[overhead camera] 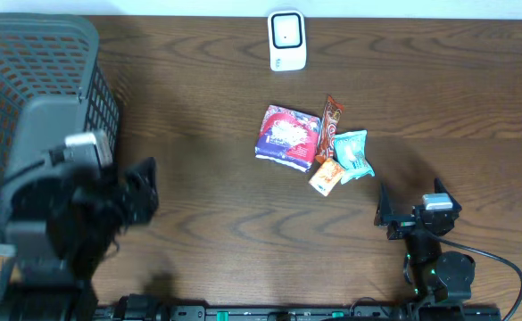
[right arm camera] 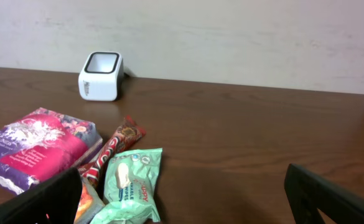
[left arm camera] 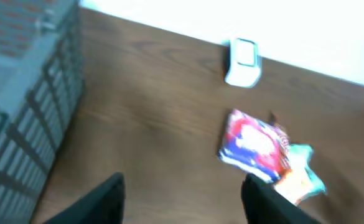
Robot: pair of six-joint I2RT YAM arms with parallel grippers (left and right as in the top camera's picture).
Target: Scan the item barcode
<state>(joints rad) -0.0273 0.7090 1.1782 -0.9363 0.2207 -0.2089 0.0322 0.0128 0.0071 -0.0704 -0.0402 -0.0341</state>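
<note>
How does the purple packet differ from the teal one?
Colour: the purple packet is purple and pink; the teal packet is pale teal with a white picture. Size: the purple packet is clearly larger than the teal packet. Place: the purple packet lies left of the red bar, the teal packet right of it. Both lie flat on the table, unheld.

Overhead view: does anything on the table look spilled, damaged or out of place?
Nothing stands out. The purple packet, brown bar, teal packet and orange packet lie bunched together mid-table, touching or overlapping, none visibly torn. The white scanner stands at the far edge, the grey basket at the left.
</note>
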